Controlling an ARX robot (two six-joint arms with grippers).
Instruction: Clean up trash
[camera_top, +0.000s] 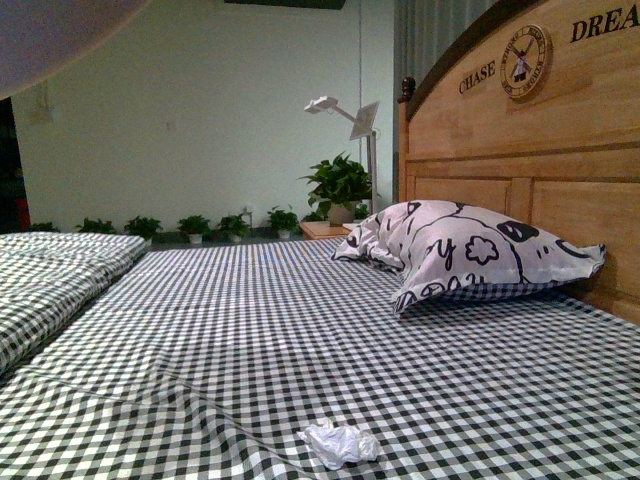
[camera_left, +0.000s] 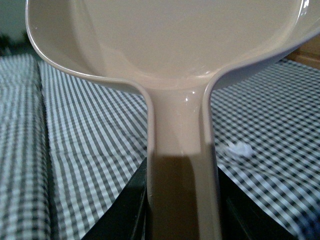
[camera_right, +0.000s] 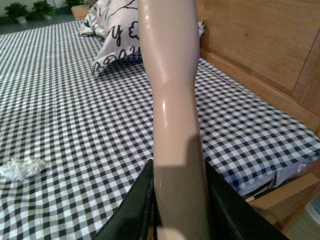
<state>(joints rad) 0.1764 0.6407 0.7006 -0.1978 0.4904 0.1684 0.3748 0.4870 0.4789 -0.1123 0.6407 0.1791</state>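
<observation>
crumpled white trash wad (camera_top: 340, 443) lying on the checkered sheet (camera_top: 250, 330), near side, roughly middle, doodle pillow (camera_top: 460, 250) far right against the wooden headboard (camera_top: 560, 130), left gripper (camera_left: 182, 200) clamped on a beige dustpan (camera_left: 170, 40) by its handle, right gripper (camera_right: 177, 200) clamped on another beige handle (camera_right: 167, 75)

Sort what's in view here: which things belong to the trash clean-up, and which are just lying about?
Part of the job:
- crumpled paper wad on the bed
- beige scoop, handle clamped in the left gripper
- beige handle clamped in the right gripper; its head is out of view

Just lying about:
- doodle pillow
- wooden headboard
- checked sheet
- potted plant
</observation>
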